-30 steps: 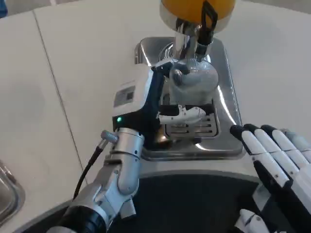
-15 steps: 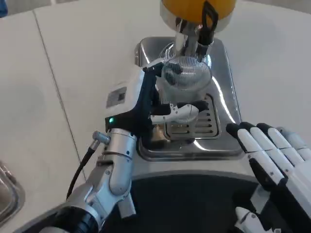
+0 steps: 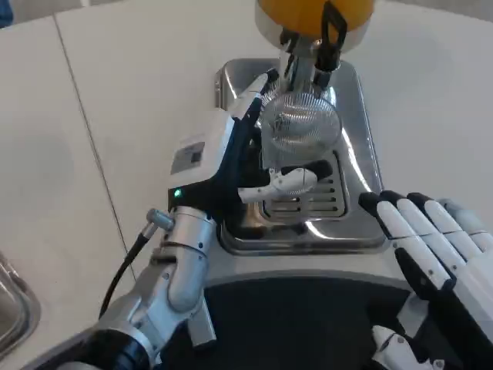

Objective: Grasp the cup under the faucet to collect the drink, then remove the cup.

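A clear glass cup [image 3: 299,127] stands on the steel drip tray [image 3: 362,166], right under the faucet [image 3: 302,54] of the orange drink dispenser [image 3: 314,15]. My left hand [image 3: 243,158] is opening at the cup's left side, with the thumb lying across the front below the rim and other fingers reaching behind it. The cup's lower part is hidden by that thumb. My right hand [image 3: 431,247] hovers at the lower right, beside the tray's front corner, fingers stretched out together and holding nothing.
The drip tray has a slotted grate [image 3: 312,202] in front of the cup. A black faucet lever [image 3: 331,31] hangs at the dispenser's front. A metal rim [image 3: 11,304] shows at the far left edge. White table [image 3: 115,92] surrounds the tray.
My left hand has shifted slightly up and back and its fingers have opened, while the cup has stayed under the faucet. The right hand has barely moved.
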